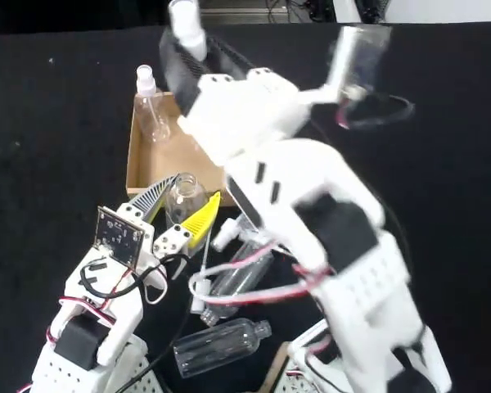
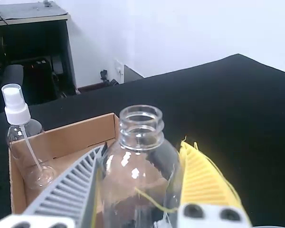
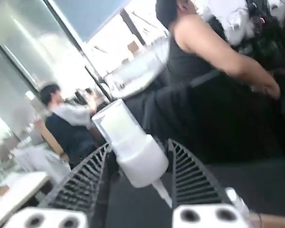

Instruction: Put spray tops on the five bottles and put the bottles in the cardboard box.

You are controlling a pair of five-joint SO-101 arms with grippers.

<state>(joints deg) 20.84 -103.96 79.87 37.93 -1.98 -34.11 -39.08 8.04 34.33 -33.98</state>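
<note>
My left gripper (image 1: 182, 206) is shut on an open-necked clear bottle (image 1: 184, 195), held upright at the near edge of the cardboard box (image 1: 139, 160); the bottle (image 2: 140, 161) stands between the grey and yellow fingers. A capped bottle (image 1: 151, 105) with a white spray top stands in the box's far corner, also seen as the capped bottle (image 2: 23, 137). My right gripper (image 1: 188, 41) is raised high above the box's far side, shut on a white spray top (image 3: 133, 154) whose tube hangs down. Two uncapped bottles (image 1: 219, 345) lie on the table near the arm bases.
The right arm's white body (image 1: 311, 213) crosses the middle of the table and hides part of it. A loose spray top (image 1: 227, 233) lies beside the lying bottles. Black cloth covers the table (image 1: 57, 147) around the box.
</note>
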